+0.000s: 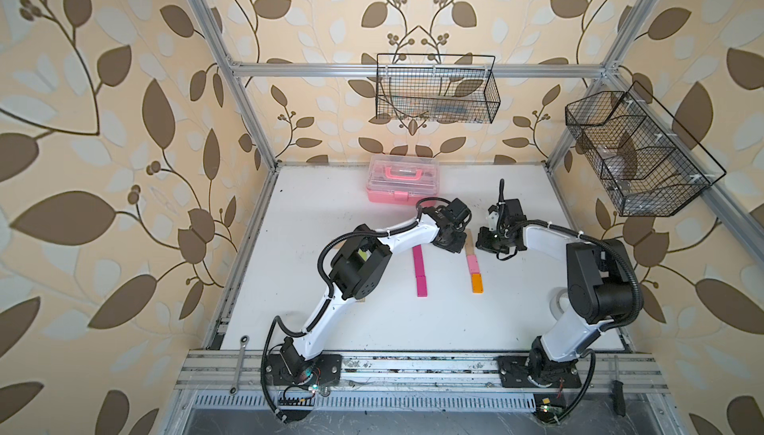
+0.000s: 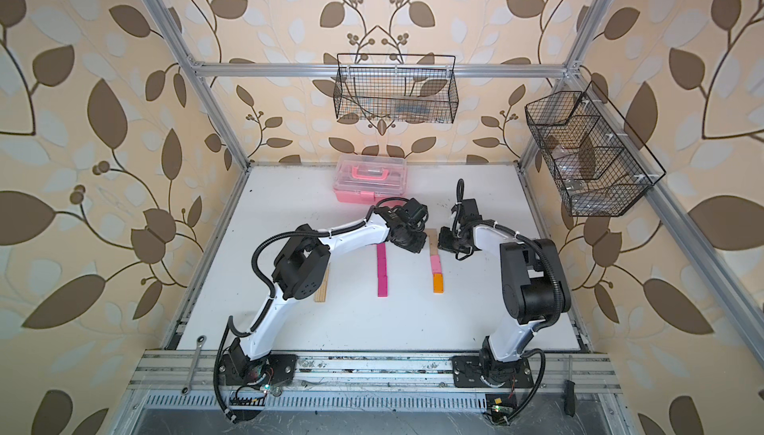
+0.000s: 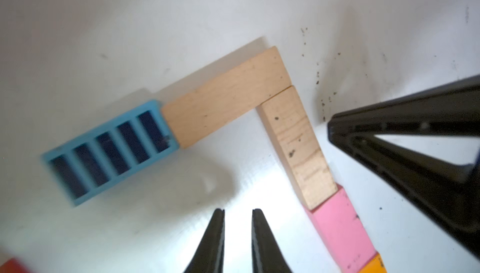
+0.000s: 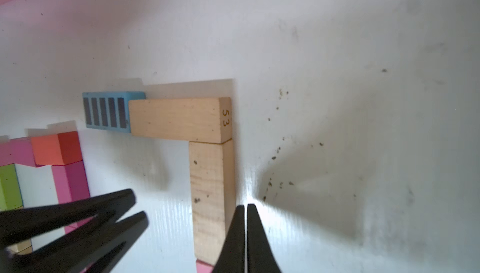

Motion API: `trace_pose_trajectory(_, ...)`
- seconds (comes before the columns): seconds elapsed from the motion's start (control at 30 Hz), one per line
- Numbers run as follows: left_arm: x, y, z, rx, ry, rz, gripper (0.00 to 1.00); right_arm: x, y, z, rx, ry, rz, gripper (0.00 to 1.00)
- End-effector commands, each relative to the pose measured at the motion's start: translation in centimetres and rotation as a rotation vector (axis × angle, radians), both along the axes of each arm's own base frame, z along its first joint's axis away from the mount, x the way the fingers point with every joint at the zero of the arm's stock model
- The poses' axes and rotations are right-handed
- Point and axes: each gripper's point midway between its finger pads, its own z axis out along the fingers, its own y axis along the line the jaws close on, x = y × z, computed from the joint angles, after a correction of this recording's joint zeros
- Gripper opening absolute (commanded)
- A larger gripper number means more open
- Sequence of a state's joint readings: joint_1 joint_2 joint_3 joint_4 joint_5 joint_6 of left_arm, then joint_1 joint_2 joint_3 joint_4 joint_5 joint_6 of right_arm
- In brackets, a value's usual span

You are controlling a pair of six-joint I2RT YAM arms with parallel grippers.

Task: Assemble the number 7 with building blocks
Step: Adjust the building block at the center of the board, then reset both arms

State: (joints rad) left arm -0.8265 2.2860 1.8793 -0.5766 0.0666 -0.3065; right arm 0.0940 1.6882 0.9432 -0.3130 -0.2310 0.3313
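left gripper [image 3: 237, 211], right gripper [image 4: 245, 206] low beside wood block [image 4: 211, 193]

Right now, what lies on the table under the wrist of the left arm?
A blue-striped block and a plain wooden block lie there, joined end to end. They show only in the wrist views. In both top views the left arm covers them.

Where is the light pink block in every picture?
Top view: light pink block, mid-table, between wooden block and orange block.
Top view: same place.
Left wrist: also between wood and orange.
Right wrist: only a sliver, past the wooden block.
Shared landmark: that wooden block.
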Motion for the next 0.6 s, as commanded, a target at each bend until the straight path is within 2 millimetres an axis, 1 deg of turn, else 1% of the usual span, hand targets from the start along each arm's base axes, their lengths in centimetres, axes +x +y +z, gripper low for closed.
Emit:
trace_pose_trajectory(0.0, 0.8, 2.4, 8.4, -0.038, -0.152, 0.014, 0.26, -1.1, -0.3, 2.5, -0.062, -0.043, -0.004, 0.08)
trace_pose_trajectory(0.03, 0.4, 3.1, 9.4, -0.04, -0.17, 0.009, 0.3, -1.8, -0.3, 3.1, -0.078, -0.051, -0.013, 0.08)
trace_pose_trajectory(0.13, -1.6, 4.6, 11.7, -0.055, -0.202, -0.05, 0.53, -4.0, -0.1, 4.8, -0.116, -0.086, -0.046, 0.09)
trace_pose_trajectory(0.17, -2.3, 5.4, 12.4, -0.055, -0.214, -0.058, 0.63, -5.0, 0.2, 5.1, -0.127, -0.091, -0.05, 0.1)
trace_pose_trajectory(0.2, -2.9, 6.1, 13.1, -0.061, -0.231, -0.058, 0.7, -5.7, 0.4, 5.6, -0.131, -0.101, -0.056, 0.11)
trace_pose_trajectory(0.27, -4.3, 7.6, 14.3, -0.081, -0.261, -0.074, 0.97, -7.4, 1.1, 6.4, -0.151, -0.116, -0.052, 0.17)
trace_pose_trajectory(0.3, -4.9, 8.3, 14.9, -0.084, -0.277, -0.073, 0.99, -8.1, 1.4, 6.8, -0.164, -0.127, -0.049, 0.21)
trace_pose_trajectory(0.4, -6.8, 11.3, 16.5, -0.097, -0.345, -0.047, 0.99, -10.7, 1.5, 7.5, -0.237, -0.139, -0.046, 0.36)
trace_pose_trajectory(0.43, -7.1, 12.7, 16.7, -0.086, -0.368, -0.015, 0.99, -11.6, 1.3, 7.4, -0.25, -0.131, -0.046, 0.37)
trace_pose_trajectory(0.47, -7.6, 14.4, 17.9, -0.084, -0.41, 0.029, 0.99, -12.6, 1.3, 7.1, -0.25, -0.118, -0.045, 0.37)
trace_pose_trajectory(0.53, -8.1, 17.5, 18.9, -0.043, -0.474, 0.111, 0.99, -14.0, 1.2, 6.8, -0.252, -0.116, -0.047, 0.38)
trace_pose_trajectory(0.57, -8.2, 19.5, 19.4, -0.015, -0.524, 0.17, 0.99, -14.7, 1.3, 6.7, -0.242, -0.125, -0.046, 0.44)
